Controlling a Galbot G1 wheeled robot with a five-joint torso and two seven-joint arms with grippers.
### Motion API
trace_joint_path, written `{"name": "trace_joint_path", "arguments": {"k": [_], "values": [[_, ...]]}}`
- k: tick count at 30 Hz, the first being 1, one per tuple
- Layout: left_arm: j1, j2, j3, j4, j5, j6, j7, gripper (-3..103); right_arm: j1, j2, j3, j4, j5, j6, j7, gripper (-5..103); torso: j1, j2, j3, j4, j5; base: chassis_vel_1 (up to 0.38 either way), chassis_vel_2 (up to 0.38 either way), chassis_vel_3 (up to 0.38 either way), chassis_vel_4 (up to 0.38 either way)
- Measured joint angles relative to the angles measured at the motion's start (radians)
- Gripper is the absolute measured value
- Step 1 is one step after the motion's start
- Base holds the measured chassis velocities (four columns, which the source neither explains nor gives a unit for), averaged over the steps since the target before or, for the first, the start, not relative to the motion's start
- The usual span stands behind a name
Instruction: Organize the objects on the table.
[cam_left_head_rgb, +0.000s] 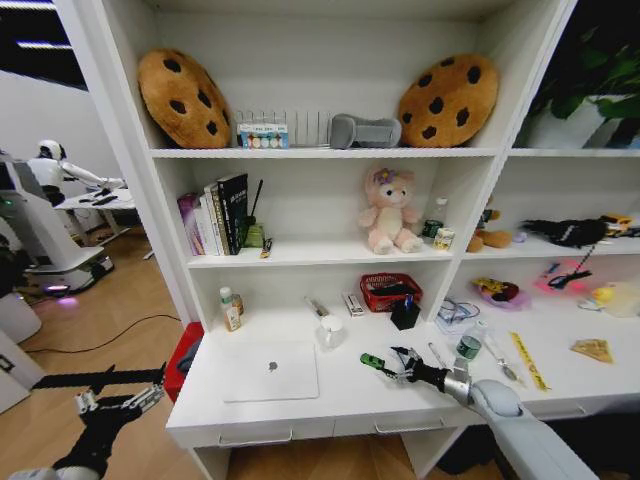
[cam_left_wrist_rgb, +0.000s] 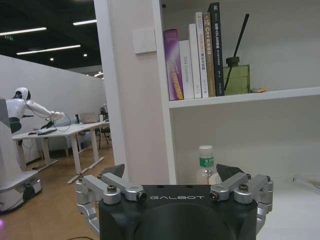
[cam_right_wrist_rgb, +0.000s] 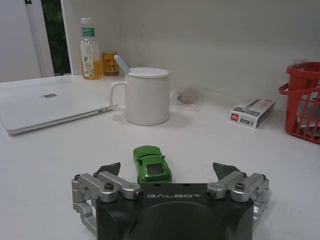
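Right gripper (cam_right_wrist_rgb: 167, 172), fingers spread wide, hovers low over the white desk (cam_left_head_rgb: 340, 390) with the green toy car (cam_right_wrist_rgb: 151, 163) just ahead of its fingertips, unpinched. Beyond stand a white mug (cam_right_wrist_rgb: 145, 96) and silver laptop (cam_right_wrist_rgb: 47, 103). Left gripper (cam_left_head_rgb: 118, 404) hangs open beside the desk.

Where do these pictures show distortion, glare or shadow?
Head view: wide-angle bending, with the shelving uprights leaning outward; the plant corner at upper right is dark. Left wrist view: bright ceiling strips against a dim office, books sharp. Right wrist view: even light, a soft shadow under the mug, a mild sheen on the laptop; the car sits sharp just beyond the right gripper's open jaws.
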Motion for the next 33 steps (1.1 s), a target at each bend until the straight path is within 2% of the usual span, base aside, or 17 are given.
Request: {"name": "trace_joint_path", "arguments": {"k": [15,17,20,23,24,25,26,29,30,32,33], "values": [[0.000,0.000,0.000,0.000,0.000,0.000,0.000,100,0.031,0.031,-0.055,-0.031,-0.010,0.016,0.051,101,0.000,0.000,0.000,-0.0001,0.0000,0.000,0.000,0.000,0.000],[0.000,0.000,0.000,0.000,0.000,0.000,0.000,100,0.039,0.034,-0.067,-0.037,-0.011,0.017,0.056,94,0.000,0.000,0.000,-0.0001,0.0001,0.000,0.000,0.000,0.000],[0.000,0.000,0.000,0.000,0.000,0.000,0.000,100,0.042,0.036,-0.075,-0.038,-0.010,0.017,0.054,97,0.000,0.000,0.000,0.0001,0.0001,0.000,0.000,0.000,0.000],[0.000,0.000,0.000,0.000,0.000,0.000,0.000,100,0.043,0.037,-0.079,-0.034,-0.008,0.017,0.052,95,0.000,0.000,0.000,-0.0001,0.0001,0.000,0.000,0.000,0.000],[0.000,0.000,0.000,0.000,0.000,0.000,0.000,100,0.043,0.038,-0.081,-0.033,-0.009,0.018,0.046,84,0.000,0.000,0.000,0.0000,0.0000,0.000,0.000,0.000,0.000],[0.000,0.000,0.000,0.000,0.000,0.000,0.000,100,0.042,0.039,-0.082,-0.033,-0.009,0.019,0.044,79,0.000,0.000,0.000,0.0000,0.0000,0.000,0.000,0.000,0.000],[0.000,0.000,0.000,0.000,0.000,0.000,0.000,100,0.042,0.039,-0.082,-0.033,-0.009,0.019,0.044,79,0.000,0.000,0.000,0.0000,0.0000,0.000,0.000,0.000,0.000],[0.000,0.000,0.000,0.000,0.000,0.000,0.000,100,0.037,0.042,-0.084,-0.035,-0.008,0.030,0.040,62,0.000,0.000,0.000,0.0000,0.0000,0.000,0.000,0.000,0.000],[0.000,0.000,0.000,0.000,0.000,0.000,0.000,100,0.037,0.042,-0.084,-0.035,-0.008,0.030,0.040,62,0.000,0.000,0.000,0.0000,0.0000,0.000,0.000,0.000,0.000],[0.000,0.000,0.000,0.000,0.000,0.000,0.000,100,0.029,0.043,-0.079,-0.029,-0.007,0.031,0.035,51,0.000,0.000,0.000,0.0000,0.0000,0.000,0.000,0.000,0.000],[0.000,0.000,0.000,0.000,0.000,0.000,0.000,100,0.029,0.043,-0.079,-0.029,-0.007,0.031,0.035,51,0.000,0.000,0.000,0.0000,0.0000,0.000,0.000,0.000,0.000]]}}
